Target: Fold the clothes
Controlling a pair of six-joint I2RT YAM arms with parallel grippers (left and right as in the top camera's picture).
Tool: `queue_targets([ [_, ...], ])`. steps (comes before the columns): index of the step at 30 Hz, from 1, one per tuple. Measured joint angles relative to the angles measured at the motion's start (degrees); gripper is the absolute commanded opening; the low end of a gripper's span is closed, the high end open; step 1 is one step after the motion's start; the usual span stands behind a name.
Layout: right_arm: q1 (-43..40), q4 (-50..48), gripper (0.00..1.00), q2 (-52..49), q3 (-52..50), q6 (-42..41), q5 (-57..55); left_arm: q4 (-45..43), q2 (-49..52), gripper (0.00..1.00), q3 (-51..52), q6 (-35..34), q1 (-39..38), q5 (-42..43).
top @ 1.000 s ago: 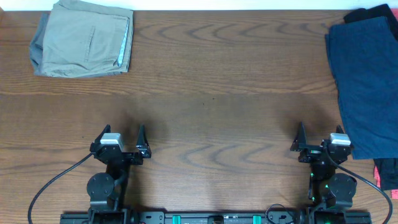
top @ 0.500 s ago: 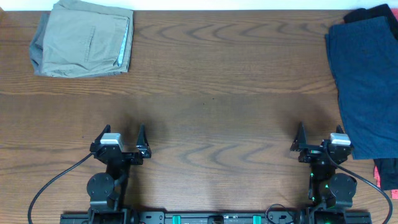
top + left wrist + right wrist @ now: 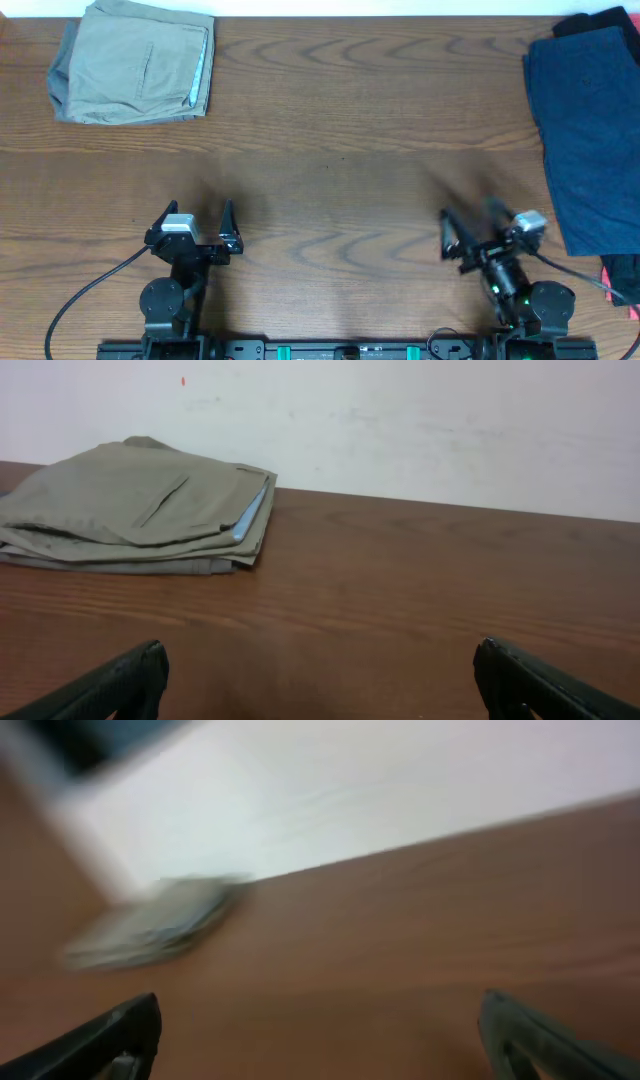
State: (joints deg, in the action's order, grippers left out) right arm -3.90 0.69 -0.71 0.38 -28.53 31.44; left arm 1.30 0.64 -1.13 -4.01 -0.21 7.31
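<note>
Folded khaki-tan shorts (image 3: 135,60) lie at the table's far left corner; the left wrist view shows them as folded shorts (image 3: 140,508) and the right wrist view as a blurred pale heap (image 3: 155,925). Dark navy shorts (image 3: 590,130) are spread along the right edge, partly over a black garment (image 3: 590,20). A coral-red garment (image 3: 607,280) peeks in at the near right. My left gripper (image 3: 198,212) (image 3: 320,680) is open over bare wood near the front. My right gripper (image 3: 470,222) (image 3: 320,1035) is open too, empty and angled toward the far left.
The brown wooden table (image 3: 340,150) spans the whole view, with a white wall behind its far edge (image 3: 420,420). Both arm bases and their cables sit along the front edge.
My right arm has swung left and turned its wrist toward the far left corner; its camera view is blurred. The left arm and the clothes have not moved.
</note>
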Motion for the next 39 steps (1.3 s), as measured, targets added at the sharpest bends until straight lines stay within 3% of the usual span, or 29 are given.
queue_targets([
  [3,0.00,-0.04,0.99,0.00,0.00,-12.35,10.99,0.00,0.00,0.98,0.00,0.00,0.00,0.02],
  [8,0.00,-2.93,0.99,-0.04,-0.02,-26.86,18.82,0.00,0.00,0.98,0.00,0.00,0.00,0.00],
  [14,0.00,-28.98,0.99,-0.02,0.15,-31.08,22.62,0.02,0.00,0.98,-0.02,0.00,0.00,0.02],
  [18,0.00,-30.14,0.99,-0.33,2.78,-30.45,19.91,0.04,0.02,0.98,-0.04,0.00,0.00,0.02],
  [21,0.00,-24.46,0.99,-2.82,8.22,-25.79,17.90,0.04,0.02,0.98,-0.04,0.00,0.00,0.02],
  [27,0.00,0.04,0.99,-16.83,29.31,-6.75,11.58,0.07,0.07,0.98,-0.04,0.00,0.00,0.00],
  [32,0.00,18.64,0.99,-36.83,50.01,8.87,-5.97,0.09,0.07,0.98,-0.04,0.00,0.00,0.04],
  [36,0.00,28.44,0.99,-53.59,64.78,17.33,-18.25,0.11,0.11,0.98,-0.04,0.00,0.00,0.02],
  [39,0.00,41.38,0.99,-69.09,79.43,22.49,-25.57,0.09,0.11,0.98,-0.07,0.02,0.00,0.02],
])
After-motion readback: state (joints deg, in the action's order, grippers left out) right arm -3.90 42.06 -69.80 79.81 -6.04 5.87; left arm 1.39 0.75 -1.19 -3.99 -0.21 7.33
